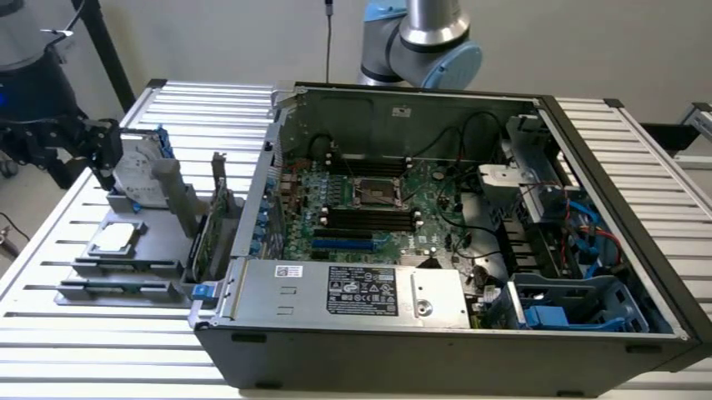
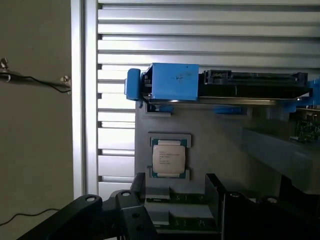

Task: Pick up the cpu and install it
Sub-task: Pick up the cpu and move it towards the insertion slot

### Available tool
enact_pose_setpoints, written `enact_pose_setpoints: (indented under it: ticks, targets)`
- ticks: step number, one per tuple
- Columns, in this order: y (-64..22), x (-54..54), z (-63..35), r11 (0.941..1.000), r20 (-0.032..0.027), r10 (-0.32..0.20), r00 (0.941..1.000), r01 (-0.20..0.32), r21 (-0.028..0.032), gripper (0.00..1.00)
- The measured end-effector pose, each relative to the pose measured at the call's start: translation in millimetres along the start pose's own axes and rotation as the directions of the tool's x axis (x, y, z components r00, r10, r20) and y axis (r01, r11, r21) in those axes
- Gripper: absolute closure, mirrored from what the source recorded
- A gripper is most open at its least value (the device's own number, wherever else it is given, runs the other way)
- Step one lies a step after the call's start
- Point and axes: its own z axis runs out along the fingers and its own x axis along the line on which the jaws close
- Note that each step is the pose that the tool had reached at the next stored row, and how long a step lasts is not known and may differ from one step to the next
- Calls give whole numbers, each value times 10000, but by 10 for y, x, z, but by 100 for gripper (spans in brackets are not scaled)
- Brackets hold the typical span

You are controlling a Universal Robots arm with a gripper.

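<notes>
The cpu [image 1: 115,238] is a small square chip with a silvery top, lying flat in a grey holder [image 1: 122,267] on the slatted table at the exterior view's left. In the wrist view the cpu [image 2: 169,157] sits in its recess just ahead of my black fingers [image 2: 141,186]. My gripper [image 1: 106,158] hovers above and behind the holder, close to the upright hard drive, and touches nothing. The gripper [image 2: 177,197] stands open with nothing between its fingers. The dark socket [image 1: 376,193] lies in the middle of the motherboard inside the open computer case.
A silver hard drive in a blue frame [image 1: 142,167] [image 2: 175,82] stands upright beside the cpu. Expansion cards [image 1: 212,225] stand between the holder and the case wall [image 1: 258,192]. The power supply [image 1: 356,292] and cables crowd the case.
</notes>
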Motion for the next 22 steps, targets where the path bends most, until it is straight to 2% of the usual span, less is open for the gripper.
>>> enact_pose_setpoints:
  ticks: [22]
  targets:
    - [2, 19, 401, 9998, 1, -178, 9998, 178, 4, 40]
